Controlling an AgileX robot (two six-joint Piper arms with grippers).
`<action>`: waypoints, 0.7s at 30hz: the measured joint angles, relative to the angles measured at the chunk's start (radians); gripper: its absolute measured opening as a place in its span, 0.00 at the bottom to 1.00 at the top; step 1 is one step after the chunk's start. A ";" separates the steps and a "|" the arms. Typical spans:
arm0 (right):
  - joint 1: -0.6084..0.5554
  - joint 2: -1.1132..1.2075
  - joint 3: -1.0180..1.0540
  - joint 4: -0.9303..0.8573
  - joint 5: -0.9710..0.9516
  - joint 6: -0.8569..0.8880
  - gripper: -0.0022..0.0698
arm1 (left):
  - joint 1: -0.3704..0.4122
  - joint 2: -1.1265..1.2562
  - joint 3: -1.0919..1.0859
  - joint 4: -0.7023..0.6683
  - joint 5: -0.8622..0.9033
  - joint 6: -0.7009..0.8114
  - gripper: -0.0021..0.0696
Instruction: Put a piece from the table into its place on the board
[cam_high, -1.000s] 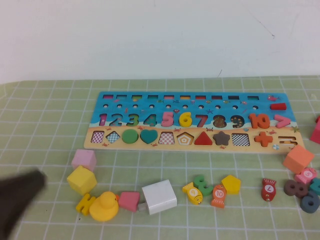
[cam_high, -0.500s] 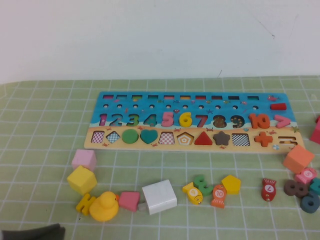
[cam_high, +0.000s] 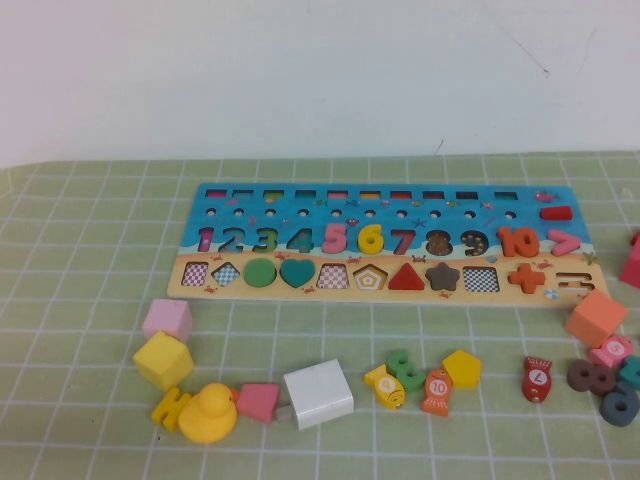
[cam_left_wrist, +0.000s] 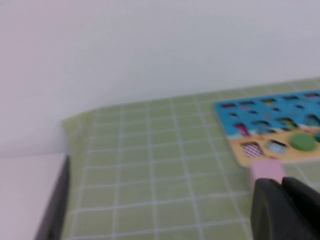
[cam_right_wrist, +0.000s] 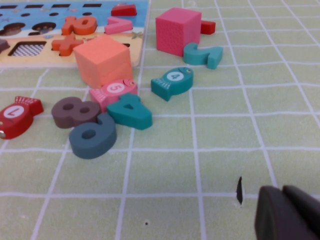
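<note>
The light, stiff, small flat yellow wooden numeral 6 (cam_high: 371, 240), best pinched across its edges, sits in the long blue-and-tan wooden board (cam_high: 197, 215), while the left gripper (cam_left_wrist: 281, 181) well in front of the board and the right gripper (cam_right_wrist: 281, 189) over the mat by the right-hand loose pieces both look closed and empty.

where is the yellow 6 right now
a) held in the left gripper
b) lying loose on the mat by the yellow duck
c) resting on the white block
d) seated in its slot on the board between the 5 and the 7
d: the yellow 6 sits in the number row of the board, between the pink 5 and the red 7; neither the left gripper nor the right gripper holds anything.
</note>
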 joint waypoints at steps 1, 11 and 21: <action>0.000 0.000 0.000 0.000 0.000 0.000 0.03 | 0.019 -0.015 0.027 0.000 -0.033 0.000 0.03; 0.000 0.000 0.000 0.000 0.000 0.000 0.03 | 0.063 -0.145 0.376 0.009 -0.362 -0.009 0.03; 0.000 0.000 0.000 0.000 0.000 0.000 0.03 | 0.063 -0.152 0.374 -0.003 -0.074 -0.009 0.03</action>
